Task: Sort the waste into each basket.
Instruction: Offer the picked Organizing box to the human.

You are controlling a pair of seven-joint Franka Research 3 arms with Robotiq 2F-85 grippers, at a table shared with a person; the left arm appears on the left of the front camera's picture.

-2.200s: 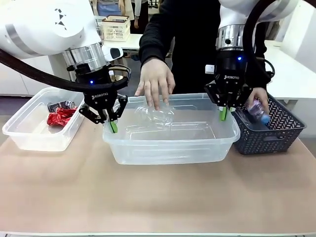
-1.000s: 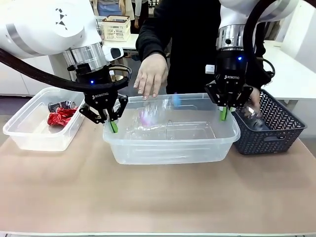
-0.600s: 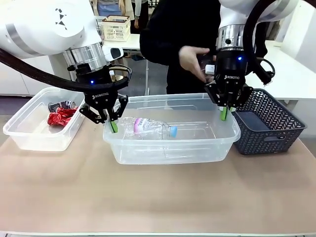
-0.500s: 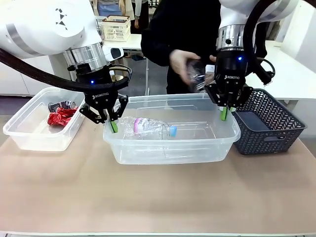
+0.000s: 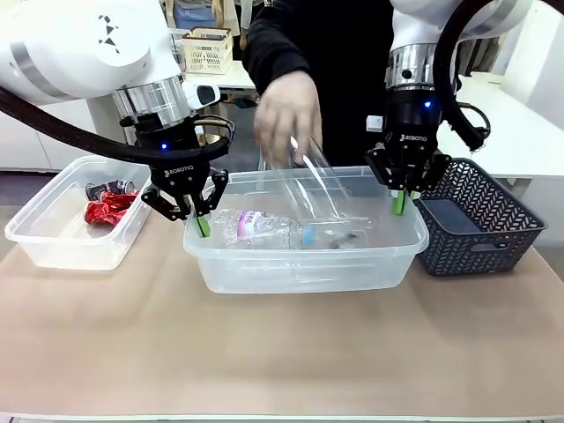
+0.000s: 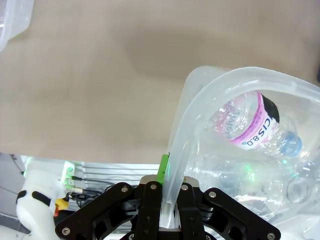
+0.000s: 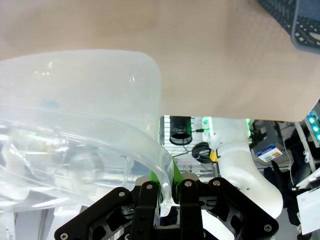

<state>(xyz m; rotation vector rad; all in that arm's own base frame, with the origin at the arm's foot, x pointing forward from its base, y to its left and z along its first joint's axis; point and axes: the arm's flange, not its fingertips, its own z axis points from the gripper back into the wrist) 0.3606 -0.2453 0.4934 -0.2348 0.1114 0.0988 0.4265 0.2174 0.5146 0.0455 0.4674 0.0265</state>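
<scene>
A large clear basket [image 5: 300, 273] stands mid-table. My left gripper [image 5: 203, 224] is shut on its left rim, and my right gripper [image 5: 399, 204] is shut on its right rim. The wrist views show the same grips: the left gripper [image 6: 167, 172] pinches the curved rim [image 6: 210, 85], and the right gripper [image 7: 167, 187] pinches the rim [image 7: 100, 130]. A clear bottle with a pink label [image 5: 262, 226] [image 6: 247, 127] lies inside with other clear bottles. A person's hand [image 5: 286, 115] holds another clear bottle [image 5: 315, 181] just above the basket. A smaller clear basket [image 5: 62, 251] at the left holds red cans [image 5: 106, 211] and a black-silver can [image 5: 106, 188].
A dark grey woven-pattern basket [image 5: 483, 231] [image 7: 295, 20] stands right of the large one, close to my right gripper. The person stands at the far edge. Brown tabletop [image 5: 282, 352] lies open toward the front.
The person's hand has come back from the right with a clear bottle and now holds it over the large basket. Both grippers kept their hold on the rim.
</scene>
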